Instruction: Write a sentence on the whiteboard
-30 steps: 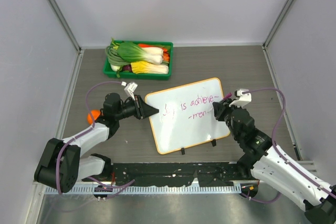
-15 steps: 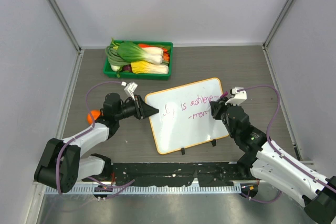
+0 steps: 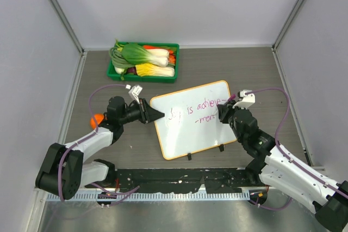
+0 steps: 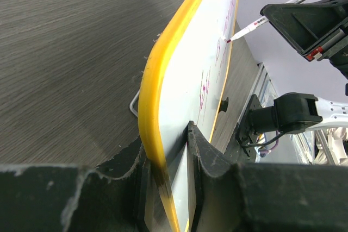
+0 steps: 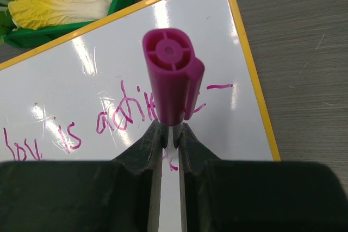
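Note:
The whiteboard, white with an orange-yellow rim, stands tilted on two small black feet in the middle of the table. My left gripper is shut on its left edge, and the rim runs between the jaws of the left gripper. The sentence is purple-pink cursive in two short lines, also visible from the right wrist. My right gripper is shut on a purple marker. The marker's tip touches the board at the end of the lower line.
A green tray of toy vegetables sits at the back left, its corner also in the right wrist view. A small orange object lies beside the left arm. Grey walls close in both sides and the back.
My right gripper has shifted a little to the left with the marker, and the lower line has grown by a stroke. The left gripper and the board have stayed put.

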`<state>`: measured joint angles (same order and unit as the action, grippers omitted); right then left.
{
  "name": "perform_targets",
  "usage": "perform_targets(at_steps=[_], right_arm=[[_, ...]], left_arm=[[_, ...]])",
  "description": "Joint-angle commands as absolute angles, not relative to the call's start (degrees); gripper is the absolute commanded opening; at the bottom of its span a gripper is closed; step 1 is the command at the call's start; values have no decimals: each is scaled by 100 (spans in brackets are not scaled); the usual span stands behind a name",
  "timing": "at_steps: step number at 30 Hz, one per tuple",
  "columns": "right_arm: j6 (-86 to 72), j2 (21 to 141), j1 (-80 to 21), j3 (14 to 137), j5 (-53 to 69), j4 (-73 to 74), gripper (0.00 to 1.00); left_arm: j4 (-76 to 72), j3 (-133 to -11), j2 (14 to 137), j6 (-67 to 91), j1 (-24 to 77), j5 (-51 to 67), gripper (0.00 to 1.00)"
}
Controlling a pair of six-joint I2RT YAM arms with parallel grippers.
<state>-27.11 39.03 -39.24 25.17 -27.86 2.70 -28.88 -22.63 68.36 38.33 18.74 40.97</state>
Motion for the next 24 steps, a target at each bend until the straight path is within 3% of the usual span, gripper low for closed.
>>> perform_targets(at_steps=[1, 24], right_arm=[[-2628, 3876, -3876, 2628, -3190, 430, 1], [-2725, 3805, -3797, 3040, -2953, 334, 1]], left_arm=[[-2435, -2109, 6943, 2883, 1881, 3331, 0], [-2435, -2109, 6926, 2883, 1890, 3331, 0]])
